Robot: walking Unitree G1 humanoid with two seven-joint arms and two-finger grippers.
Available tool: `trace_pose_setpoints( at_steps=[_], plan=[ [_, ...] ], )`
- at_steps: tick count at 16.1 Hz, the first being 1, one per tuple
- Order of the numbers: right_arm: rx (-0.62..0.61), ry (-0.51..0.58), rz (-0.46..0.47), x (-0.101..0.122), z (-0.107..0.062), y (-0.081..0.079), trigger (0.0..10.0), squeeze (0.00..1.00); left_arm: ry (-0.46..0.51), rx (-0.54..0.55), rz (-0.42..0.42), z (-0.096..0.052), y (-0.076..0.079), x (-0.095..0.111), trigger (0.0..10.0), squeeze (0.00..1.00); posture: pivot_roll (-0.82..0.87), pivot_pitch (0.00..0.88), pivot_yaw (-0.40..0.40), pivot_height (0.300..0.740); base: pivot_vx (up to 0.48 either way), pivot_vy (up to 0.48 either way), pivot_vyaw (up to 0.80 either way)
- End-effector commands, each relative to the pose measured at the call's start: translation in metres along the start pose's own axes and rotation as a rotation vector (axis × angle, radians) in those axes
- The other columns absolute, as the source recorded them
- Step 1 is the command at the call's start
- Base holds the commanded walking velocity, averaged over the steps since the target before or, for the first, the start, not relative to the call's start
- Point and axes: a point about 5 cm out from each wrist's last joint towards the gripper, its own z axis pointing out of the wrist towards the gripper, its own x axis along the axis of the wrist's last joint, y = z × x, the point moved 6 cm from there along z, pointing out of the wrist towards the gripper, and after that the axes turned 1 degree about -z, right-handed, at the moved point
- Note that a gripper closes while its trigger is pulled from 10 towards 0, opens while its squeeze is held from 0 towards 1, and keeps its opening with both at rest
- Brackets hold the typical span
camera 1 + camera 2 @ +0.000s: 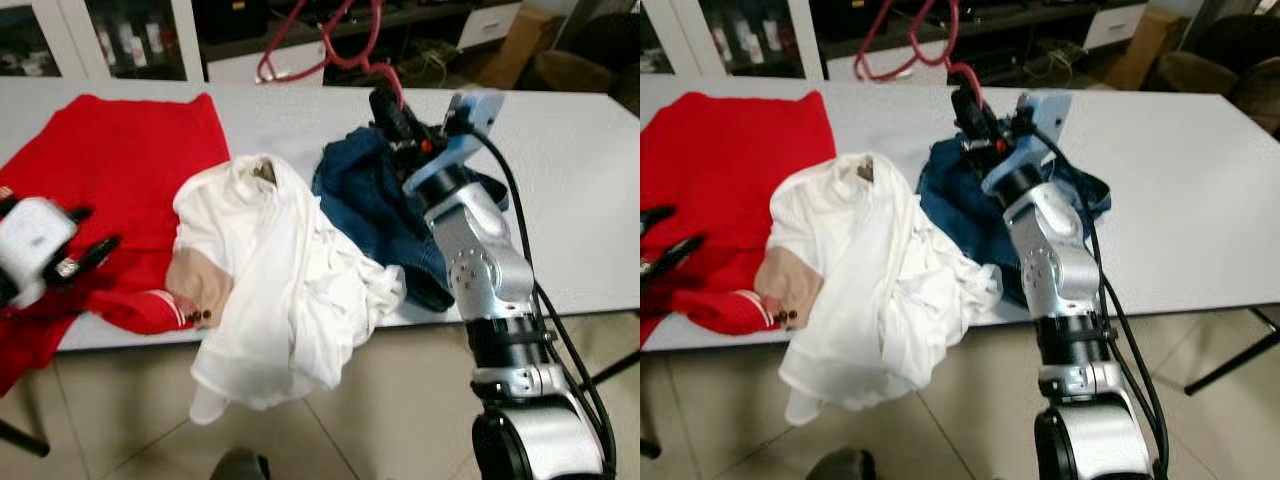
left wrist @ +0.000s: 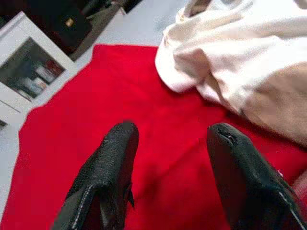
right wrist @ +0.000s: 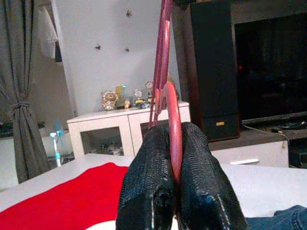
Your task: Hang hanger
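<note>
Hovering over the red garment (image 1: 120, 170), the left gripper (image 2: 170, 143) is spread and empty. Beyond the white garment (image 1: 290, 290), the right gripper (image 3: 175, 148) pinches the red hanger (image 1: 330, 45) aloft; next likely needs a rail.

My right arm (image 1: 490, 290) is mostly silver metal, chunky rounded joint housings with a few small screws showing, plus a black band lower down and a glossy black joint at the base. Black cables (image 1: 520, 215) run along the outside of it. The wrist has a pale blue-white block (image 1: 470, 115) on top. My right fingers (image 3: 180, 184) are black with a pebbly rubber texture. My left fingers (image 2: 117, 167) are the same black, long and tapered, coming off a white housing (image 1: 35, 240).
</note>
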Motion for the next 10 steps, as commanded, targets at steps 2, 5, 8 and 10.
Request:
trace_pose_setpoints(
  at_steps=[2, 5, 8, 10],
  plan=[
    [0.011, 0.009, 0.003, 0.005, 0.000, -0.001, 10.0, 0.00, 0.021, -0.041, 0.011, -0.006, 0.001, 0.010, 10.0, 0.00, 0.15, 0.004, -0.060, 0.740, 0.000, 0.000, 0.00],
    [0.023, 0.004, 0.005, 0.005, 0.003, -0.003, 10.0, 0.00, 0.014, -0.133, 0.048, -0.013, 0.013, 0.010, 10.0, 0.00, 0.15, 0.010, -0.071, 0.740, 0.000, 0.000, 0.00],
    [0.026, 0.000, -0.003, 0.006, 0.002, -0.002, 10.0, 0.00, -0.019, -0.210, 0.100, -0.020, 0.020, 0.006, 10.0, 0.00, 0.14, 0.027, -0.078, 0.740, 0.000, 0.000, 0.00],
    [0.024, -0.003, -0.003, 0.005, 0.001, -0.001, 10.0, 0.00, -0.025, -0.228, 0.108, -0.022, 0.021, 0.005, 10.0, 0.00, 0.14, 0.027, -0.077, 0.740, 0.000, 0.000, 0.00]
  ],
)
